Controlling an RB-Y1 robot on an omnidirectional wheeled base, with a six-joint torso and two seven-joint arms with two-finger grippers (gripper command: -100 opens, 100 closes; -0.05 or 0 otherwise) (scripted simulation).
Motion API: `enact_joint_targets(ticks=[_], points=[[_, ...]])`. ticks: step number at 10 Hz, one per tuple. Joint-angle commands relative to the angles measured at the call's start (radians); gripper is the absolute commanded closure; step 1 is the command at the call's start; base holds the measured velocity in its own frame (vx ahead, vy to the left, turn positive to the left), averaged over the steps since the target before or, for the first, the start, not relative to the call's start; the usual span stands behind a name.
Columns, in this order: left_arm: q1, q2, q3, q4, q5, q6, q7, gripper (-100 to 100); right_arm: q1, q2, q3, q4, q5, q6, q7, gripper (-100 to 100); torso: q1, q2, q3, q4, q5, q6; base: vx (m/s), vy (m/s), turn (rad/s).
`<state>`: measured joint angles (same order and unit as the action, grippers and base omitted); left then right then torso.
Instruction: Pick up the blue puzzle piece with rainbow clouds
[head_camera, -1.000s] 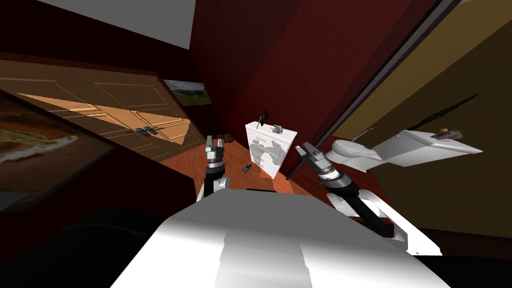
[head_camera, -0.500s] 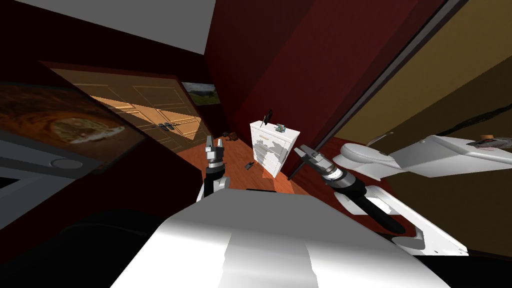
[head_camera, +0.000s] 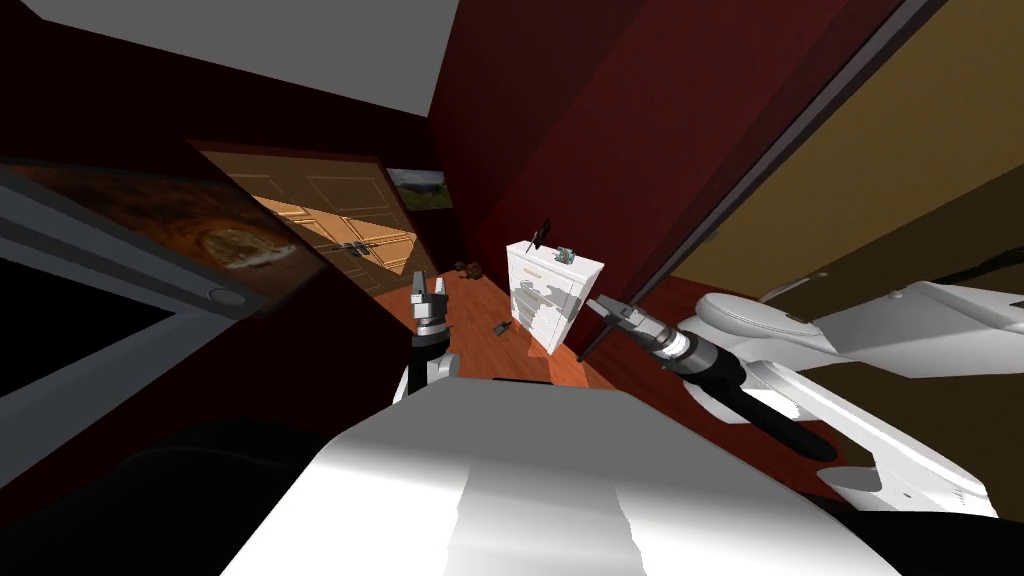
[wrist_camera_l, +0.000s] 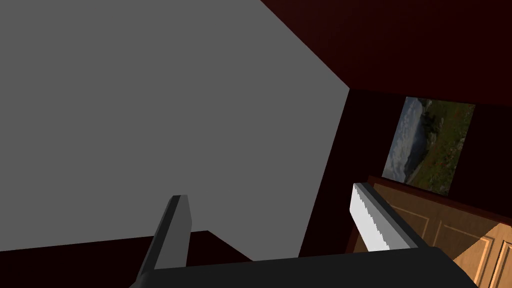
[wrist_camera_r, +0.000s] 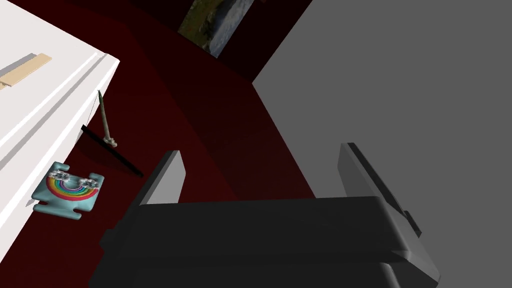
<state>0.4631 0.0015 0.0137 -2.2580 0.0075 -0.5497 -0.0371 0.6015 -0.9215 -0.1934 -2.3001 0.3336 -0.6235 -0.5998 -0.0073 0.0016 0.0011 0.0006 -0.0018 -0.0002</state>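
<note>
Right jaws stand open, puzzle piece off beside them atop dresser.

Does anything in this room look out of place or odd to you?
A small dark object lies loose on the wooden floor before the white cabinet; on its top, a thin rod leans askew.

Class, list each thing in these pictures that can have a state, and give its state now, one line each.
left hand: open, empty.
right hand: open, empty.
dresser: drawers shut.
puzzle piece: lying flat on top of the dresser, not gripped, apart from both hands.
toilet: lid looks down.
</note>
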Motion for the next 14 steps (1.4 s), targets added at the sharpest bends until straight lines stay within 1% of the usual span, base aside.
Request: enact_joint_targets(ticks=[1, 2, 3, 4, 5, 6, 7, 8, 9, 10, 11, 12, 13, 14], points=[[0.0, 0.0, 0.0, 0.0, 0.0, 0.0, 0.0, 0, -0.001, -0.05, -0.015, 0.005, 0.018, -0.016, -0.044, -100, 0.0, 0.0, 0.0, 0.0, 0.0, 0.0, -0.097, -0.05, 0.185], [0.0, 0.0, 0.0, 0.0, 0.0, 0.0, 0.0, 0, -0.001, -0.058, -0.015, 0.005, 0.018, -0.016, -0.044, -100, 0.0, 0.0, 0.0, 0.0, 0.0, 0.001, -0.042, -0.02, 0.004], [0.0, 0.0, 0.0, 0.0, 0.0, 0.0, 0.0, 0, -0.004, -0.099, -0.045, 0.02, 0.057, -0.049, -0.09, -100, 0.001, -0.002, -0.001, 0.0, 0.0, 0.001, -0.073, -0.025, 0.288], [0.0, 0.0, 0.0, 0.0, 0.0, 0.0, 0.0, 0, -0.004, -0.127, -0.045, 0.02, 0.057, -0.049, -0.109, -100, 0.001, -0.001, -0.001, 0.0, 0.0, 0.0, -0.072, -0.036, 0.181], [0.0, 0.0, 0.0, 0.0, 0.0, 0.0, 0.0, 0, -0.009, -0.156, -0.077, 0.036, 0.096, -0.084, -0.139, -100, 0.0, -0.001, -0.001, 0.0, 0.0, 0.001, -0.091, -0.056, 0.276], [0.0, 0.0, 0.0, 0.0, 0.0, 0.0, 0.0, 0, -0.009, -0.186, -0.077, 0.036, 0.096, -0.084, -0.167, -100, -0.001, 0.0, 0.0, 0.0, 0.0, 0.0, -0.085, -0.049, 0.171], [0.0, 0.0, 0.0, 0.0, 0.0, 0.0, 0.0, 0, -0.009, -0.208, -0.077, 0.036, 0.096, -0.084, -0.175, -100, -0.001, -0.001, 0.0, 0.0, 0.0, 0.001, -0.038, -0.017, -0.019], [0.0, 0.0, 0.0, 0.0, 0.0, 0.0, 0.0, 0, -0.015, -0.243, -0.109, 0.053, 0.137, -0.12, -0.215, -100, 0.001, -0.002, -0.001, 0.0, 0.0, 0.002, -0.052, -0.015, 0.235], [0.0, 0.0, 0.0, 0.0, 0.0, 0.0, 0.0, 0, -0.015, -0.274, -0.109, 0.053, 0.137, -0.12, -0.241, -100, 0.001, -0.003, -0.001, 0.0, 0.0, 0.0, -0.053, -0.028, 0.18], [0.0, 0.0, 0.0, 0.0, 0.0, 0.0, 0.0, 0, -0.015, -0.282, -0.109, 0.053, 0.137, -0.12, -0.241, -100, 0.001, -0.003, -0.001, 0.0, 0.0, 0.001, -0.025, -0.019, 0.012], [0.0, 0.0, 0.0, 0.0, 0.0, 0.0, 0.0, 0, -0.022, -0.322, -0.142, 0.071, 0.178, -0.158, -0.285, -100, 0.001, -0.004, -0.002, -0.001, 0.0, 0.002, -0.042, -0.03, 0.324], [0.0, 0.0, 0.0, 0.0, 0.0, 0.0, 0.0, 0, -0.022, -0.35, -0.142, 0.071, 0.178, -0.158, -0.306, -100, 0.0, -0.004, -0.002, -0.001, 0.0, 0.0, -0.042, -0.043, 0.153], [0.0, 0.0, 0.0, 0.0, 0.0, 0.0, 0.0, 0, -0.031, -0.382, -0.175, 0.091, 0.22, -0.197, -0.337, -100, 0.0, -0.004, -0.002, -0.001, 0.0, 0.002, -0.046, -0.036, 0.226], [0.0, 0.0, 0.0, 0.0, 0.0, 0.0, 0.0, 0, -0.031, -0.412, -0.175, 0.091, 0.22, -0.197, -0.365, -100, 0.0, -0.004, -0.002, -0.001, 0.0, 0.001, -0.034, -0.034, 0.156]])
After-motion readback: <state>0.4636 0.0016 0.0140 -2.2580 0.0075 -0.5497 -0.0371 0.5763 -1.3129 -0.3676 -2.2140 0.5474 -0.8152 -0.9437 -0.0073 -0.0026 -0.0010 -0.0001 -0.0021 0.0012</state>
